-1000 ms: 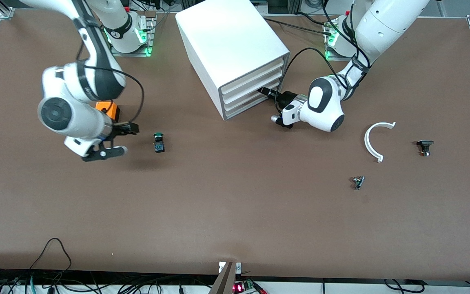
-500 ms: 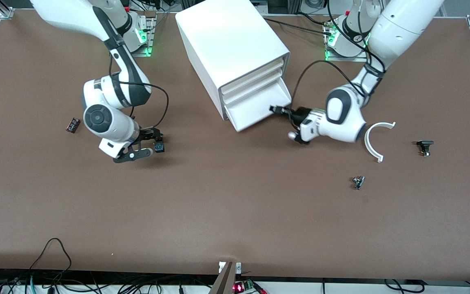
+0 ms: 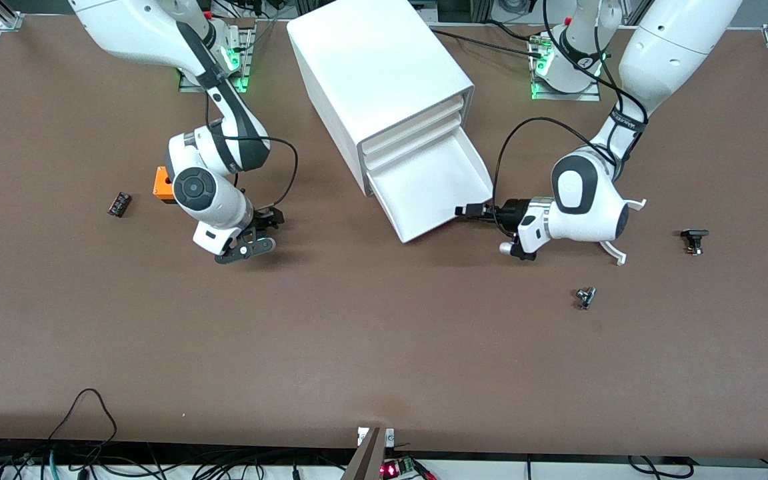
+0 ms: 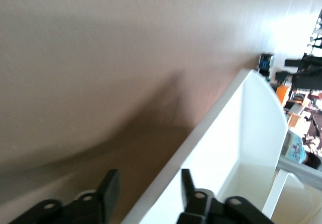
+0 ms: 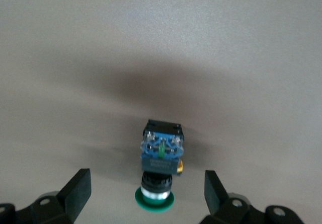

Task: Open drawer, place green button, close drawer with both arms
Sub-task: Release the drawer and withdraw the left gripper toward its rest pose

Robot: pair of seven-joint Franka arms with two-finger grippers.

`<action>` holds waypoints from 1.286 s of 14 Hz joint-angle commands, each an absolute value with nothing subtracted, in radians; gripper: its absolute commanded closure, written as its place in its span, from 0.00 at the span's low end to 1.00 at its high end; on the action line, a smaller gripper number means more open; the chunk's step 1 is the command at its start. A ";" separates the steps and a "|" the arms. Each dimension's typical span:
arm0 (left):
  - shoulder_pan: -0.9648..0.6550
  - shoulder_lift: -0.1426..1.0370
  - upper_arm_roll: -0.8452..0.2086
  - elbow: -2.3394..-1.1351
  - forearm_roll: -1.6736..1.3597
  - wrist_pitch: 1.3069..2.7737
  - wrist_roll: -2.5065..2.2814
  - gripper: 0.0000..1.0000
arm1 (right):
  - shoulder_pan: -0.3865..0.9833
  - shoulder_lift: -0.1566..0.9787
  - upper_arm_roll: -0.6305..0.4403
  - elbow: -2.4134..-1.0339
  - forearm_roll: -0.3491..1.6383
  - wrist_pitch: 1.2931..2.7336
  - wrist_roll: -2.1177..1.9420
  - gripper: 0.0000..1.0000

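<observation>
The lowest drawer (image 3: 432, 230) of the white cabinet (image 3: 377, 73) stands pulled out, and its tray is bare. My left gripper (image 3: 467, 211) is at the drawer's front wall, at the corner toward the left arm's end. In the left wrist view its open fingers (image 4: 108, 191) straddle that thin white wall (image 4: 251, 133). My right gripper (image 3: 254, 235) is low over the table beside the cabinet and covers the button in the front view. In the right wrist view the green-capped button (image 5: 161, 158) lies on its side between the open right gripper (image 5: 146, 191).
An orange box (image 3: 163, 185) and a small black part (image 3: 119, 203) lie toward the right arm's end. A white curved piece (image 3: 614, 252), an all-black button part (image 3: 694, 240) and a small metal part (image 3: 585, 297) lie toward the left arm's end.
My left gripper has drawn the lowest drawer out of the cabinet, toward the front camera. My right gripper has travelled across the table to the button and now stands around it.
</observation>
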State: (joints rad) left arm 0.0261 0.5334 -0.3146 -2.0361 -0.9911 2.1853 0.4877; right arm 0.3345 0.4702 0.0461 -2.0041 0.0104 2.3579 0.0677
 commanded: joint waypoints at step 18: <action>0.319 0.009 -0.279 -1.602 -0.063 1.505 0.140 0.00 | 0.318 0.543 0.038 -1.937 0.005 2.410 0.040 0.73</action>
State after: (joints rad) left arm 0.3263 -0.0072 -0.2768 -1.6407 -0.1231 1.5569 0.1964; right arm 0.3245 0.5385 0.0339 -1.9745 0.0102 2.4167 0.0612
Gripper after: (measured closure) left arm 0.000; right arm 0.595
